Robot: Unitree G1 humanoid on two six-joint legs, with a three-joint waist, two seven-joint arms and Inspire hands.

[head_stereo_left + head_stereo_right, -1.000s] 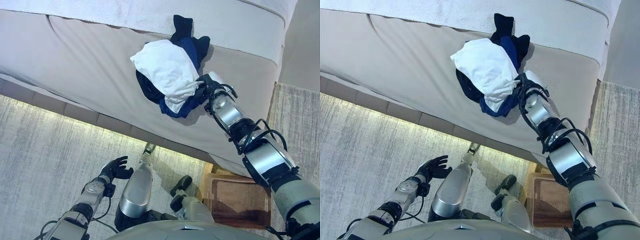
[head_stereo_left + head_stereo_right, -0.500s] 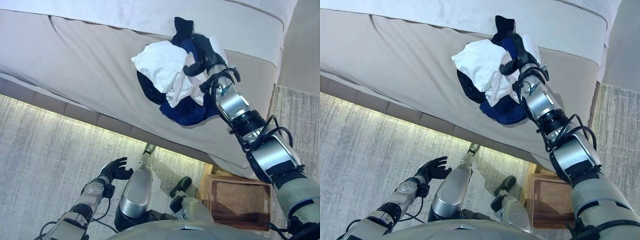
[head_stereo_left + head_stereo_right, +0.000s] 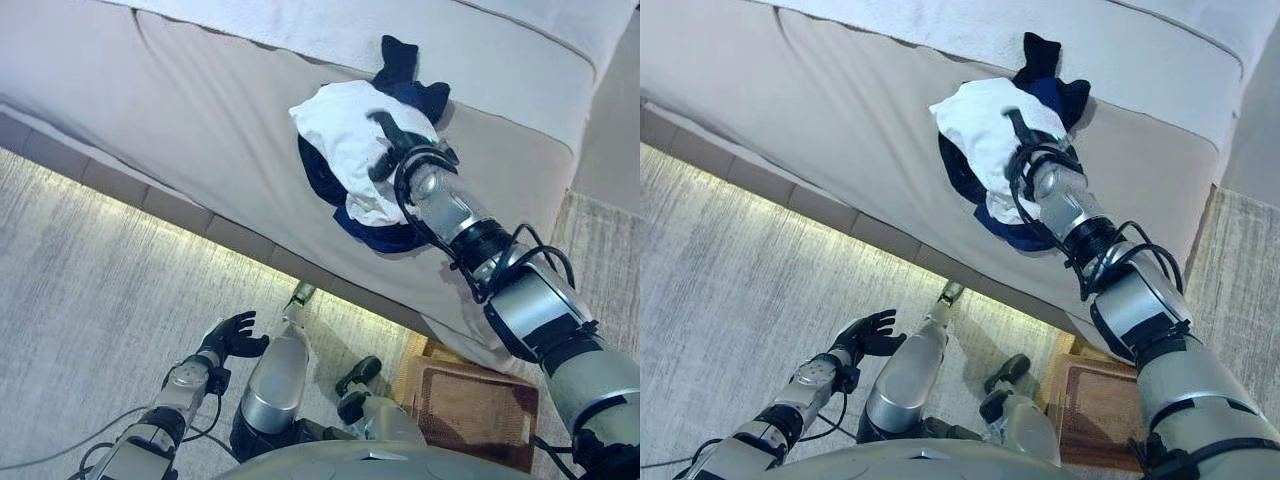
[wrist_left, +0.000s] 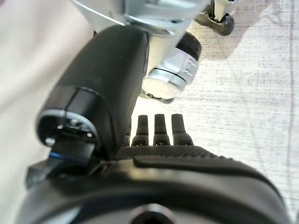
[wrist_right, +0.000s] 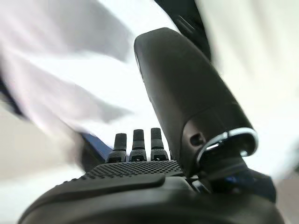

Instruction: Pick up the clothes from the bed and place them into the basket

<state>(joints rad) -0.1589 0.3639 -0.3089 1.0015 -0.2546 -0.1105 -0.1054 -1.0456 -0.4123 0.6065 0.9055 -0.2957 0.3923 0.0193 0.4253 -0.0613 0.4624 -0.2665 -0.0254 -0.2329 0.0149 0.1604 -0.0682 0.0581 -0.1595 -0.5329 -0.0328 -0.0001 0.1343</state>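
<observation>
A pile of clothes lies on the beige bed (image 3: 200, 120): a white garment (image 3: 340, 130) on top, navy cloth (image 3: 375, 237) under it and a dark piece (image 3: 397, 55) at the far end. My right hand (image 3: 388, 143) moves above the white garment with its fingers spread, open. In the right wrist view its thumb (image 5: 182, 93) stands over white cloth. My left hand (image 3: 232, 335) is open and empty, over the carpet at about bed height, near the bed's edge. The brown wicker basket (image 3: 470, 410) stands on the floor at the lower right.
The bed's lower edge (image 3: 230, 235) runs across the view with a lit strip under it. A grey carpet (image 3: 90, 290) covers the floor at the left. The basket sits close to the bed's near corner, under my right arm.
My right hand has moved from the pile's right edge up over the white garment, ruffling the pile. The camera has shifted. The left hand has stayed put.
</observation>
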